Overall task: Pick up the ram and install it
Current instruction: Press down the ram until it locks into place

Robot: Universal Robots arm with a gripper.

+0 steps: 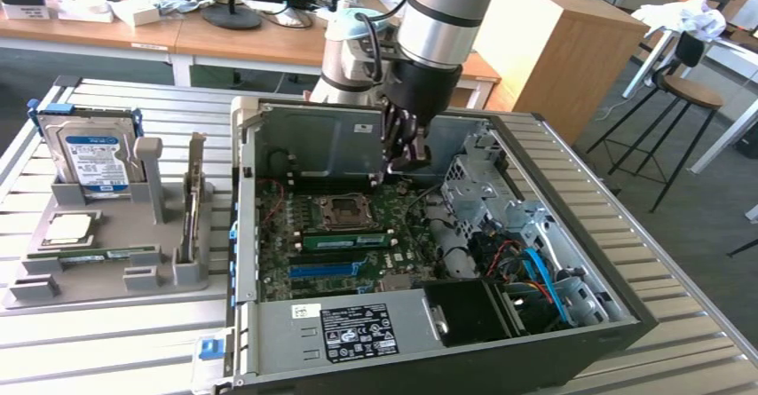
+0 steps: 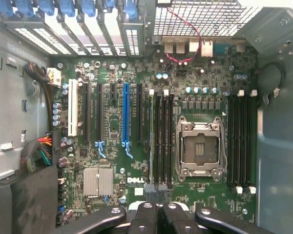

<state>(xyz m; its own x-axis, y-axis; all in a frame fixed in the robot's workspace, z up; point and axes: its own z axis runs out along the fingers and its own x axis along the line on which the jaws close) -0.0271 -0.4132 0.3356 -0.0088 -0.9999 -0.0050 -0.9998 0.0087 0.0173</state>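
The ram [image 1: 346, 238] stands seated on edge in a slot of the motherboard [image 1: 279, 235], just at 6 o'clock of the open CPU socket [image 1: 351, 207] in the exterior view. The long blue slot [image 1: 326, 270] lies a little farther out at 6 o'clock. From the wrist camera the ram [image 2: 152, 141] shows as a pale thin edge in the outermost of the black slots beside the socket [image 2: 199, 148], between that socket and the blue slot [image 2: 125, 114]. The pincer [image 1: 409, 160] hangs above the board, toward 1 o'clock of the ram and clear of it. Its fingers [image 2: 146, 212] are pressed together with nothing visible between them, and the pincer [image 2: 158, 209] lines up roughly over the slot bank. Around the board rises the open computer case [image 1: 308, 138], with a labelled power supply [image 1: 355, 328] at 6 o'clock. At 9 o'clock of the case, on the slatted tabletop [image 1: 119, 351], sits a grey holder [image 1: 106, 280]. It carries a hard drive [image 1: 92, 155], a card on edge [image 1: 193, 204] and a processor chip [image 1: 66, 228]. A narrow green strip [image 1: 101, 255] also lies in it; I cannot tell what it is.
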